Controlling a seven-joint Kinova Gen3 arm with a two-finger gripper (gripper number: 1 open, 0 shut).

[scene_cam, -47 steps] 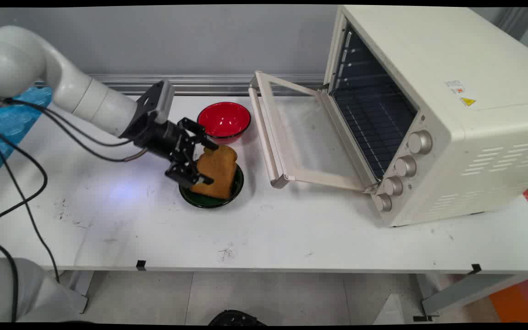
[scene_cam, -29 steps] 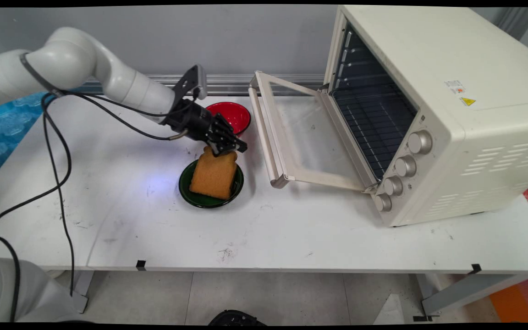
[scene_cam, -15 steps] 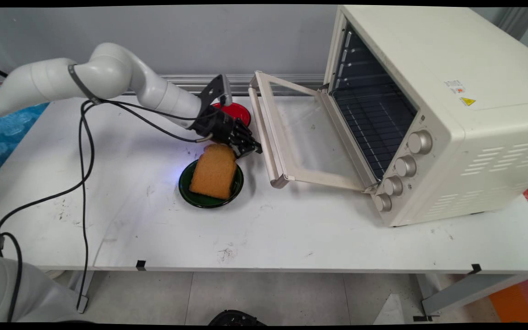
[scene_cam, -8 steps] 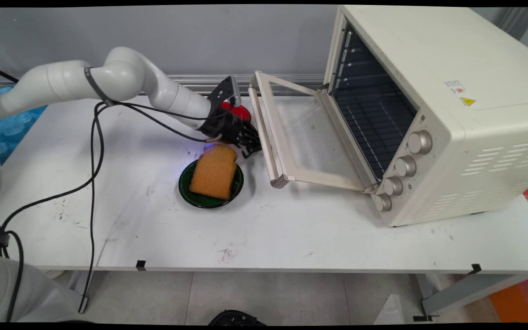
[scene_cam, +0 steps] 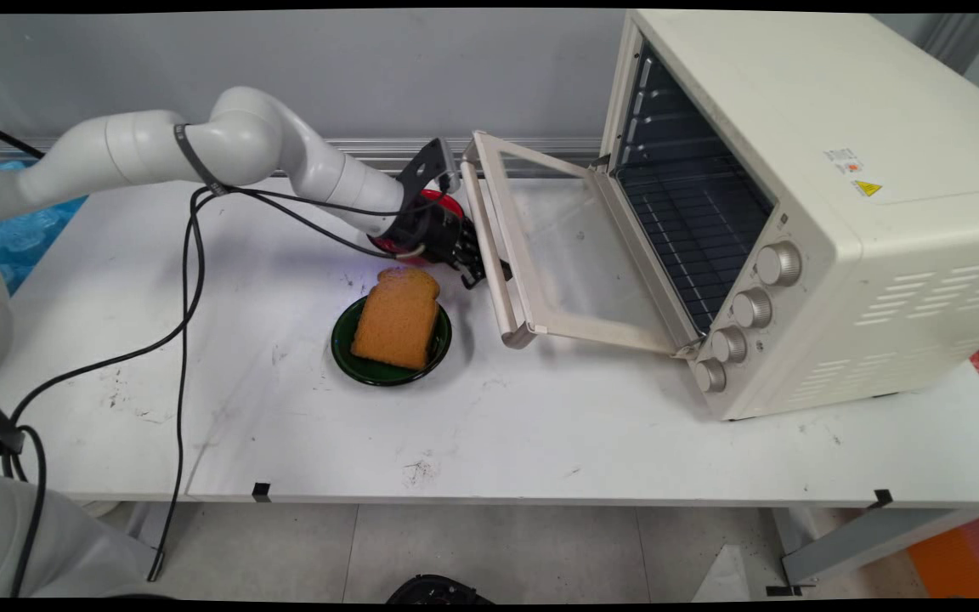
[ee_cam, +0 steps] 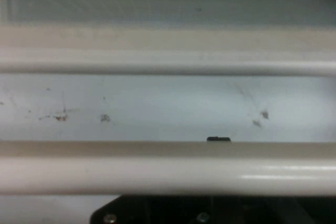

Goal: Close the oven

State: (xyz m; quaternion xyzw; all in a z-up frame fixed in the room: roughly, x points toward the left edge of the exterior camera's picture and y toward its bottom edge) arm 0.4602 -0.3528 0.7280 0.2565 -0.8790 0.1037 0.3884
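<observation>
My gripper [scene_cam: 483, 269] is low over the table, right against the cream handle bar [scene_cam: 489, 255] of the oven's open door [scene_cam: 557, 246]. In the hand view that handle bar [ee_cam: 168, 169] runs across the picture just above the gripper's black linkage [ee_cam: 210, 211], and the door's frame edge [ee_cam: 168, 51] lies beyond it. A slice of brown toast [scene_cam: 396, 319] rests on a dark green plate [scene_cam: 345, 353] just left of and below the gripper, apart from it. A red bowl [scene_cam: 452, 203] sits behind the wrist, mostly hidden by it.
The cream toaster oven [scene_cam: 838, 212] stands at the right with its cavity and wire rack [scene_cam: 693, 221] showing. Black cables [scene_cam: 183, 340] hang from the arm over the table's left part. A blue sheet [scene_cam: 22, 238] lies at the far left edge.
The gripper let go of the toast, which now lies on the green plate. It then travelled right past the red bowl up to the oven door's handle.
</observation>
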